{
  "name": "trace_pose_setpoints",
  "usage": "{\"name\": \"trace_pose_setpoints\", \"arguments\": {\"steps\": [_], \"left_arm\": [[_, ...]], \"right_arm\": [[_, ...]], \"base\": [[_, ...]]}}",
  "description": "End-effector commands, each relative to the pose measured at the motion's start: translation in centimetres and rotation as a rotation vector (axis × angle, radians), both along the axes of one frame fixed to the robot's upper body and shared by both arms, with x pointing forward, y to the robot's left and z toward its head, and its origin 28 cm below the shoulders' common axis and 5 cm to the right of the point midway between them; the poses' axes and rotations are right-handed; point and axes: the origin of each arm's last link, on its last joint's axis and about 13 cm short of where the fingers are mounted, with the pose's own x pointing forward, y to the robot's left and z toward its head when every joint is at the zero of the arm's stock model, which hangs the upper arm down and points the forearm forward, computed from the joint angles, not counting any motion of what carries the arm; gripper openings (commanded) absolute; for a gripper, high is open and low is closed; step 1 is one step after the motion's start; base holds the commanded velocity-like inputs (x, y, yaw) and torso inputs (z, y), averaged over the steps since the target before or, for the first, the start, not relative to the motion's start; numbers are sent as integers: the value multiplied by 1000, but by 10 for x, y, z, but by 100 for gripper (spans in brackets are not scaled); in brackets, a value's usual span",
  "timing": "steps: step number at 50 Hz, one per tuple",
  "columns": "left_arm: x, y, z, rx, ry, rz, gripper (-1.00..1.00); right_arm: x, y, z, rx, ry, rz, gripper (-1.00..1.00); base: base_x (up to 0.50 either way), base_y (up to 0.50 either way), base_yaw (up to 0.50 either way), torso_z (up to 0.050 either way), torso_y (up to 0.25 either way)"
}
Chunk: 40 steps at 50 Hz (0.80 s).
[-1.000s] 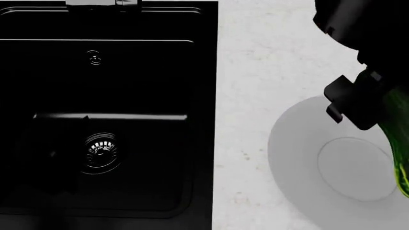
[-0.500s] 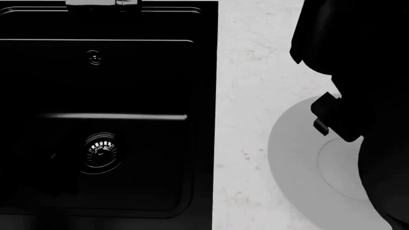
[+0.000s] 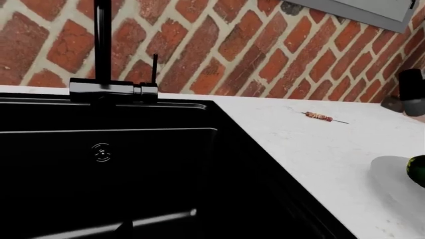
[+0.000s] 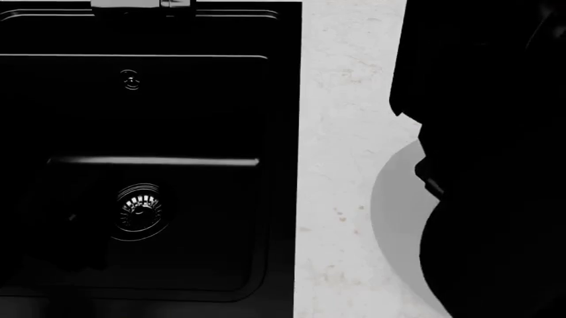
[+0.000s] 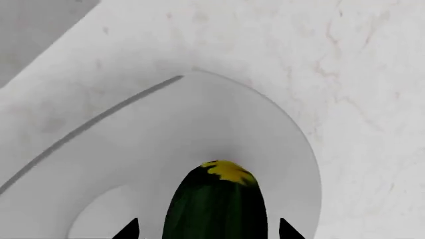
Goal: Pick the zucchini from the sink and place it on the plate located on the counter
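In the right wrist view the dark green zucchini (image 5: 216,204), with a yellow patch at its end, lies over the light grey plate (image 5: 199,124). It sits between the two black fingertips (image 5: 131,230) of my right gripper (image 5: 207,230). Grey plate shows in a gap on each side of it, so the jaws stand open. The left wrist view catches the zucchini's end (image 3: 417,170) at the plate's rim (image 3: 390,168). In the head view my right arm (image 4: 495,165) hides the zucchini and most of the plate (image 4: 398,212). The black sink (image 4: 212,218) holds nothing but its drain (image 4: 140,209). My left gripper is lost in the sink's darkness.
The white marble counter (image 4: 345,99) runs between sink and plate. A black faucet (image 3: 103,59) stands at the sink's back edge before a brick wall (image 3: 219,45). A small skewer (image 3: 324,117) lies farther back on the counter.
In the head view my right arm has shifted left across the plate and grown larger. It now covers the zucchini, which hung in sight a second ago.
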Motion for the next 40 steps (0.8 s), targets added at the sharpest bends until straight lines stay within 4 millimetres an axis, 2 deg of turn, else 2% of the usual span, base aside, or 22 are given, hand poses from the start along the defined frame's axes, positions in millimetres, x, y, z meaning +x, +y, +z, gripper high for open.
{"name": "trace_pose_setpoints", "arguments": {"steps": [1, 12, 25, 40], "left_arm": [[-3, -1, 4, 14, -17, 7, 100], [-3, -2, 5, 16, -19, 3, 100], [-5, -4, 10, 19, -31, -4, 100], [-6, -7, 14, 27, -38, -10, 100]], "right_arm": [[0, -2, 3, -5, -45, 12, 100], [-9, -5, 13, 0, -80, 15, 100], [-46, -14, 47, 35, -201, 14, 100], [-77, -29, 70, 85, -307, -6, 100]], "base": [[0, 0, 0, 0, 0], [0, 0, 0, 0, 1], [0, 0, 0, 0, 0], [0, 0, 0, 0, 1]]}}
